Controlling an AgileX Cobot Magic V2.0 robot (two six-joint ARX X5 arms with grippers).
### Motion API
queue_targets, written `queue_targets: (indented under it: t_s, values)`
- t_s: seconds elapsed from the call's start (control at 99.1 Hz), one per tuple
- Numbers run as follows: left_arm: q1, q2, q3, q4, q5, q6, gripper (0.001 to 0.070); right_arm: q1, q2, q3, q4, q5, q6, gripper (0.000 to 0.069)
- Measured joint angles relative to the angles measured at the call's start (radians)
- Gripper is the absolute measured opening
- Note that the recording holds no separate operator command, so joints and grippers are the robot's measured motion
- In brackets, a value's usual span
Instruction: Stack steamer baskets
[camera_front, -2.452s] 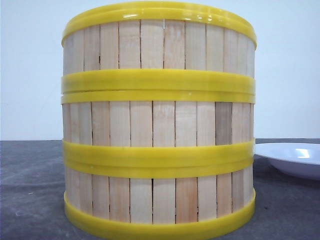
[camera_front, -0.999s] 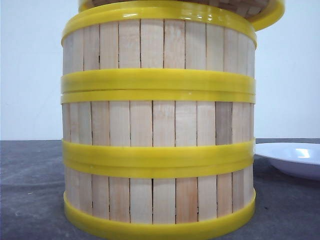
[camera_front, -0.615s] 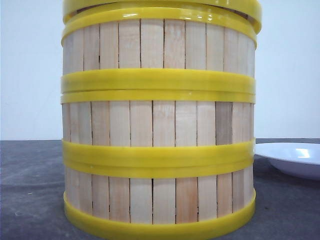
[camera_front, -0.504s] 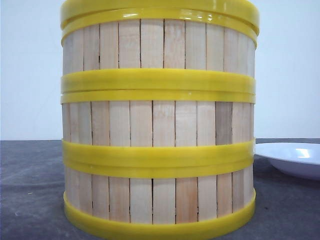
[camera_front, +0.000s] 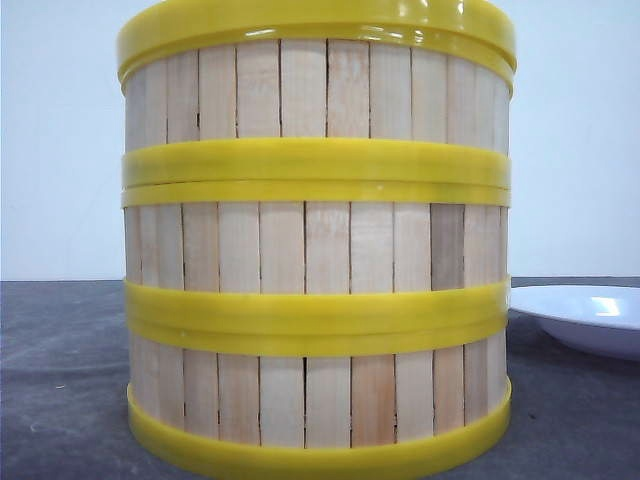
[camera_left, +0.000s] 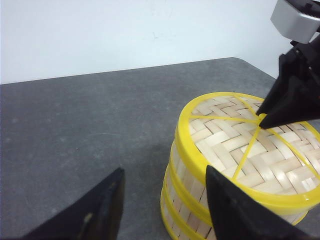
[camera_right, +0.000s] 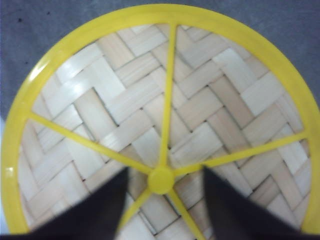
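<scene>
Three steamer baskets (camera_front: 316, 250) stand stacked in one column close to the front camera, pale slats between yellow rims. A woven bamboo lid (camera_right: 125, 100) with yellow rim (camera_front: 316, 22) rests on the top basket. My right gripper (camera_right: 165, 169) hangs open right over the lid, its fingers on either side of the yellow knob (camera_right: 161, 180) with gaps showing. In the left wrist view the right gripper (camera_left: 262, 119) points down at the lid's centre (camera_left: 235, 145). My left gripper (camera_left: 164, 170) is open beside the stack's wall (camera_left: 187, 187), holding nothing.
A white plate (camera_front: 585, 318) lies on the dark grey table (camera_front: 60, 380) to the right of the stack. A pale wall stands behind the table.
The lid came down tilted from above the stack and now sits level on the top basket's rim. The baskets and the plate have not moved.
</scene>
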Motion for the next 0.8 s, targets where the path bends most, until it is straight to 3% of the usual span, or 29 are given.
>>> queue_targets:
  t_s: [0.111, 0.333, 0.797]
  values:
    - [0.000, 0.000, 0.000, 0.000, 0.000, 0.000, 0.0305, -0.003, 0.000, 0.008, 0.000, 0.003, 0.000, 0.0401]
    - [0.000, 0.000, 0.000, 0.000, 0.000, 0.000, 0.0305, -0.003, -0.074, 0.034, 0.024, 0.045, 0.000, 0.0417]
    - [0.000, 0.000, 0.000, 0.003, 0.000, -0.001, 0.0305, 0.047, -0.444, 0.043, 0.011, 0.364, 0.029, 0.0417]
